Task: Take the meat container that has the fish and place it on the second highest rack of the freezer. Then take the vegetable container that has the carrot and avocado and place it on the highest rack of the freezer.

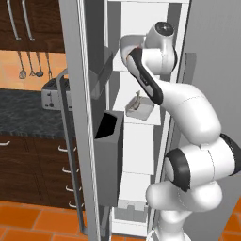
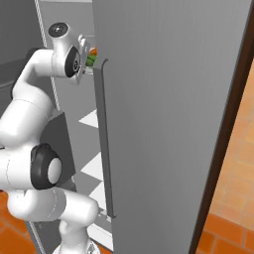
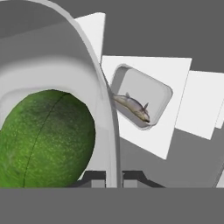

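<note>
My gripper (image 3: 113, 177) is shut on the rim of the white vegetable container (image 3: 52, 57), whose wall curves up close to the camera. The green avocado (image 3: 43, 140) lies inside it. From the right base view, the carrot (image 2: 93, 51) and avocado (image 2: 91, 61) peek out beside the hand, high in the freezer (image 1: 136, 146). Below, the meat container (image 3: 148, 87) with the fish (image 3: 131, 105) rests on a white shelf (image 3: 175, 74); it also shows as a small tray (image 1: 141, 109) in the left base view. The arm hides the hand there.
The freezer's grey door (image 1: 80, 117) stands open at left with a dark bin (image 1: 109, 155) and a long handle (image 1: 66, 141). A large grey door (image 2: 168, 114) with a vertical handle (image 2: 101, 139) stands to the right. A toaster (image 1: 52, 94) sits on the dark counter.
</note>
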Motion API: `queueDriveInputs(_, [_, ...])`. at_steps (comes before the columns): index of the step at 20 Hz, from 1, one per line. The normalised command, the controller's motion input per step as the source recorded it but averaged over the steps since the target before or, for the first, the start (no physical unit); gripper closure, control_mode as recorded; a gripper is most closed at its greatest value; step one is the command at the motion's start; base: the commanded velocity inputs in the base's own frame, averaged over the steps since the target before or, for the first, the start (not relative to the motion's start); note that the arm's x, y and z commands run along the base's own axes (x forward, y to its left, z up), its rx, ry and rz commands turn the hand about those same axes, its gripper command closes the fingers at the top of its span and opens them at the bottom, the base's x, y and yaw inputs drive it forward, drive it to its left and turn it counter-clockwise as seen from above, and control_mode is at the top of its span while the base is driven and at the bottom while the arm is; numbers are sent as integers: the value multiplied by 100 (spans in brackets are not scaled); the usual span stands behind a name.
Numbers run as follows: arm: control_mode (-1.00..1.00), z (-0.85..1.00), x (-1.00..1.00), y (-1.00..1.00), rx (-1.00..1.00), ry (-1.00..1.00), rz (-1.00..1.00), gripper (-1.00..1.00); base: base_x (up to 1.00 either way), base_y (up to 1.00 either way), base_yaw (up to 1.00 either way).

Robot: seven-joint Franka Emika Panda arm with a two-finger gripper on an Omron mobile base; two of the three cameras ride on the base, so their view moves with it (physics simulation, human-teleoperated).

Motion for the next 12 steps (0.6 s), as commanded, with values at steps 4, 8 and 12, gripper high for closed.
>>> queueDriveInputs(4, [-100, -19, 10, -2, 0, 0, 0, 100, 0, 0, 0])
queueDriveInputs(8, [-100, -11, 20, -7, 0, 0, 0, 100, 0, 0, 0])
queueDriveInputs(12, [-100, 0, 44, -3, 0, 0, 0, 100, 0, 0, 0])
